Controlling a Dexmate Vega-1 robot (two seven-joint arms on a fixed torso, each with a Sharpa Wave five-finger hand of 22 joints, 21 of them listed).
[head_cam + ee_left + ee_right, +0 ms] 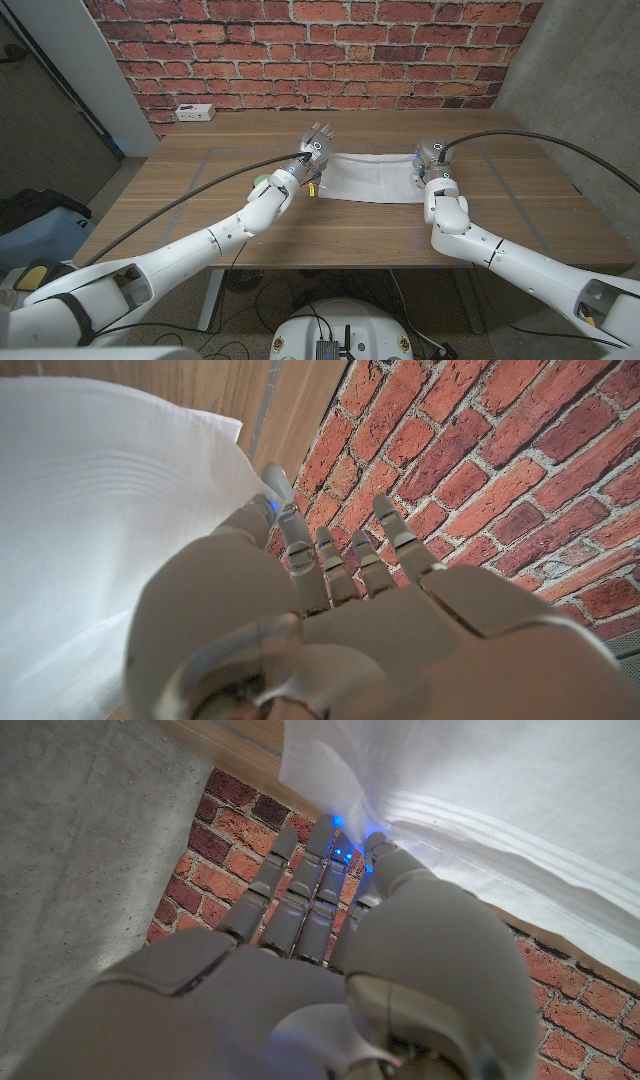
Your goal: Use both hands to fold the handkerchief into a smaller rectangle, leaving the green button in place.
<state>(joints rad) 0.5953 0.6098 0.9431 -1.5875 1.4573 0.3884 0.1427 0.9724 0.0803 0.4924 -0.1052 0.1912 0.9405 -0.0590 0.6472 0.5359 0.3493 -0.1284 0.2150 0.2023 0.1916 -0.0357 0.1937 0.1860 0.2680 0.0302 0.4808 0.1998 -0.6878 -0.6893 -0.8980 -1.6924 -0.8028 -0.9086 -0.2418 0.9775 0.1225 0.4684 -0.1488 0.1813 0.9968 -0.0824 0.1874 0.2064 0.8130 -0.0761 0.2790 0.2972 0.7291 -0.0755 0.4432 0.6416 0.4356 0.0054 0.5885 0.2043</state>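
The white handkerchief [370, 178] lies as a wide rectangle in the middle of the wooden table [200, 215]. My left hand [318, 143] stands at its far left corner with fingers stretched out. In the left wrist view the thumb of that left hand [330, 630] lies against the handkerchief's [90, 510] edge. My right hand [432, 158] is at the far right corner. Its thumb also meets the handkerchief [500, 810] in the right wrist view, with the right hand's [330, 980] fingers curled toward the thumb. Whether either hand pinches the cloth is hidden. The green button [261, 181] sits on the table beside my left forearm, off the cloth.
A white power strip [194, 112] lies at the table's back left, under the brick wall [330, 40]. A concrete wall [590, 70] rises at the right. A dark bag [35, 215] sits on the floor to the left.
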